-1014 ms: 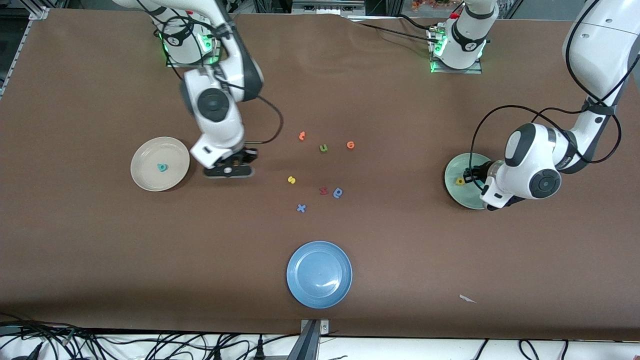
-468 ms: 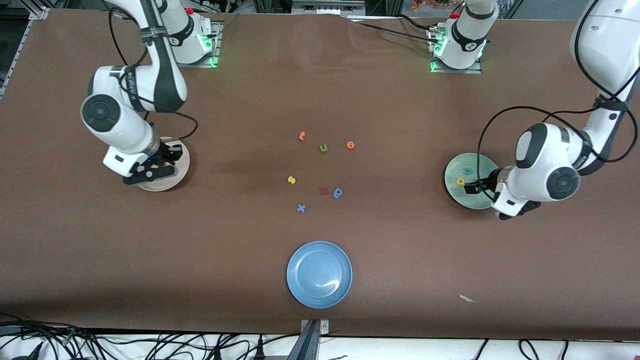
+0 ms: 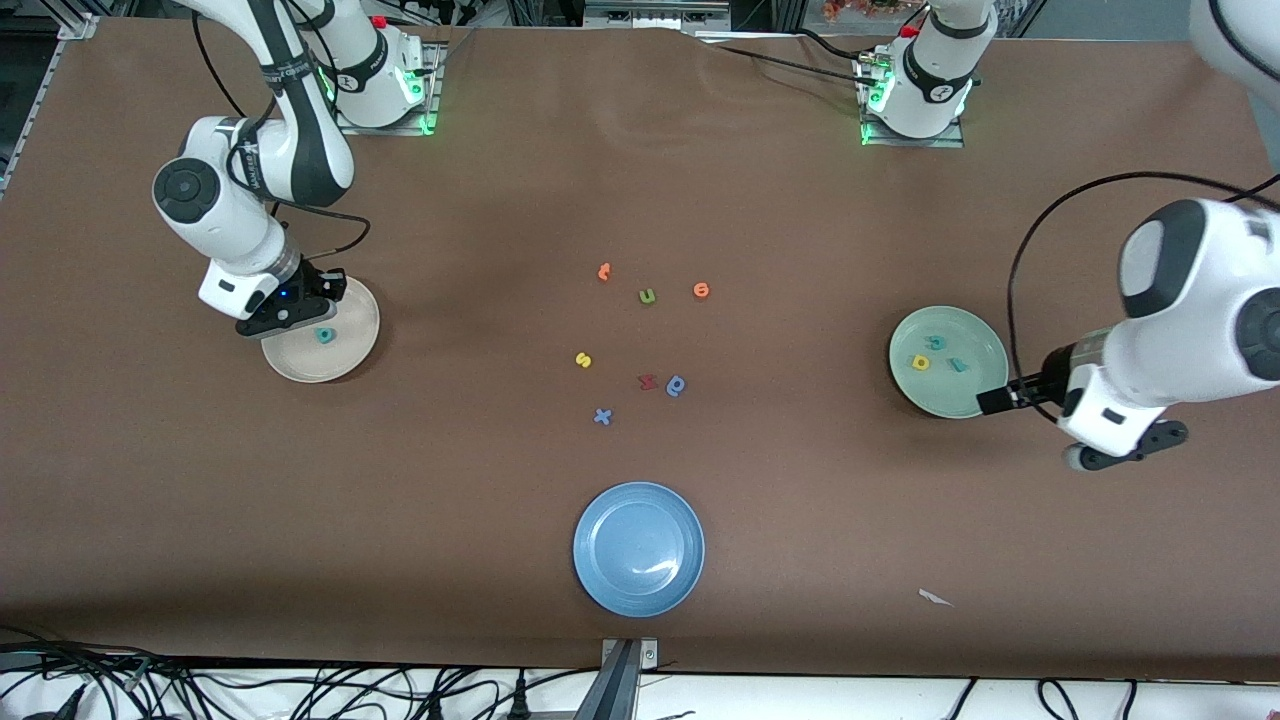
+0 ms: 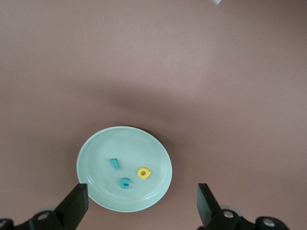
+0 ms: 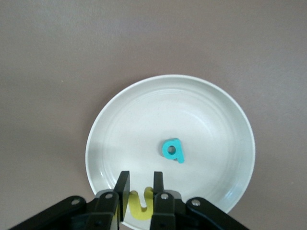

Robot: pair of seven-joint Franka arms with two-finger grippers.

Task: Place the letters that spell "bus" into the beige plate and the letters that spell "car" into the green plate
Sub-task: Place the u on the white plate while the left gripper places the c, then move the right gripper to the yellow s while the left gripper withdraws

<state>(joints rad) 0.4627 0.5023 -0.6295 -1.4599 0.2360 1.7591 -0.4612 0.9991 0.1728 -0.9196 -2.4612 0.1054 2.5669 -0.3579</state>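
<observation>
My right gripper (image 3: 300, 312) (image 5: 141, 184) hangs over the edge of the beige plate (image 3: 350, 325) (image 5: 206, 120), shut on the yellow "u" (image 5: 142, 203). The teal "b" (image 3: 324, 335) (image 5: 172, 150) lies in that plate. The yellow "s" (image 3: 583, 360) lies on the table among the loose letters. The green plate (image 3: 975, 385) (image 4: 100, 153) holds the teal "c" (image 3: 936, 342) (image 4: 125, 182), the yellow "a" (image 3: 920, 362) (image 4: 144, 173) and the teal "r" (image 3: 958, 365) (image 4: 114, 164). My left gripper (image 3: 1010, 400) (image 4: 142, 206) is open and empty, raised by the plate's rim toward the left arm's end.
Mid-table lie two orange letters (image 3: 604, 271) (image 3: 701, 290), a green "u" (image 3: 647, 295), a red letter (image 3: 647, 381), a blue "a"-like letter (image 3: 677, 385) and a blue "x" (image 3: 602, 416). A blue plate (image 3: 638, 548) sits nearest the front camera. A white scrap (image 3: 934, 597) lies near it.
My right arm swung from mid-table to the beige plate with the yellow "u". My left gripper opened, left the teal "r" in the green plate and drew back off it.
</observation>
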